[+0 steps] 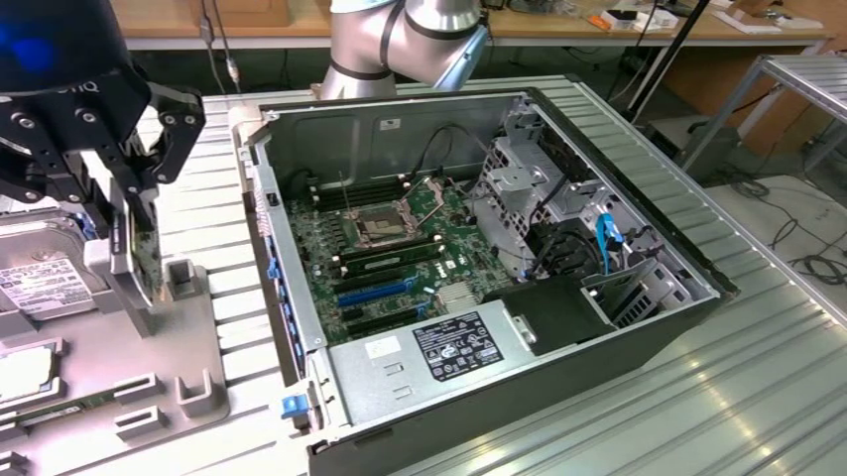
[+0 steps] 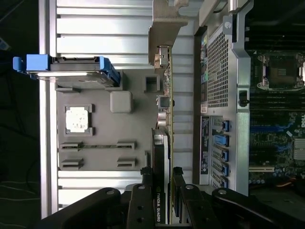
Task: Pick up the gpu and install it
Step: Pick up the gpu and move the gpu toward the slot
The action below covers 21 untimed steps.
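The gpu (image 1: 141, 263) is a thin dark card standing on edge at the exterior view's left, over the grey holder tray (image 1: 93, 416). My gripper (image 1: 138, 213) is shut on it from above, one black finger on each flat side. In the wrist view the gpu (image 2: 167, 109) runs away from my gripper (image 2: 163, 193) between the fingers (image 2: 142, 195), and its silvery bracket (image 2: 164, 26) is at the far end. Whether its lower edge still touches the holder tray (image 2: 97, 102) I cannot tell.
The open computer case (image 1: 688, 297) lies on the slatted metal table (image 1: 741, 397), at the exterior view's right of the tray, with the motherboard (image 1: 384, 248) and its blue slots (image 1: 377, 291) exposed. On the tray are a hard drive (image 1: 40, 283), a processor chip (image 2: 76, 119) and a memory stick (image 2: 95, 146).
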### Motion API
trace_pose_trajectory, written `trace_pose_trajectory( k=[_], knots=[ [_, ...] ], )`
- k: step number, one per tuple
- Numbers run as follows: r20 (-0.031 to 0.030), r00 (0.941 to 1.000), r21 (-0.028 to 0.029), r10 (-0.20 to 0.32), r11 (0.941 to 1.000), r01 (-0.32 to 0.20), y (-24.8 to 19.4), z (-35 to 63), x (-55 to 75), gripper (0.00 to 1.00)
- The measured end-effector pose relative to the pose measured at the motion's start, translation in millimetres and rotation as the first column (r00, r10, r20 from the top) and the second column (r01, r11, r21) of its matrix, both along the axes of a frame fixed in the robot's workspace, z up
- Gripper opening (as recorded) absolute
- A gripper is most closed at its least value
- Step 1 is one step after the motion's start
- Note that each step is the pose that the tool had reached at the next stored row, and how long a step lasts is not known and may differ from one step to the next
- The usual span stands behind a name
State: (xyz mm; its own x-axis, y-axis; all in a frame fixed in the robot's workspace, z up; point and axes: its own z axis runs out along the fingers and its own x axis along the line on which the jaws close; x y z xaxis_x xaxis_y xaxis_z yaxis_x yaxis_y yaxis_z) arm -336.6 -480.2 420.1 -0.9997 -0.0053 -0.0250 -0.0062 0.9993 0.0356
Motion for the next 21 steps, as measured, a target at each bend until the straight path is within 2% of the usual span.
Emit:
trace_pose_trajectory(
  k=[6, 13, 21],
  knots=[
    [0.0001, 1.0, 0.0, 0.0, 1.0, 0.0, 0.0, 7.3, 0.0, 0.27],
    [-0.0001, 1.0, -0.0001, 0.0, 1.0, 0.0, 0.1, 7.5, 0.2, 0.27],
    [-0.0008, 1.0, 0.0, 0.0, 1.0, 0.0, 0.0, 7.5, 10.2, 0.27]
  ],
)
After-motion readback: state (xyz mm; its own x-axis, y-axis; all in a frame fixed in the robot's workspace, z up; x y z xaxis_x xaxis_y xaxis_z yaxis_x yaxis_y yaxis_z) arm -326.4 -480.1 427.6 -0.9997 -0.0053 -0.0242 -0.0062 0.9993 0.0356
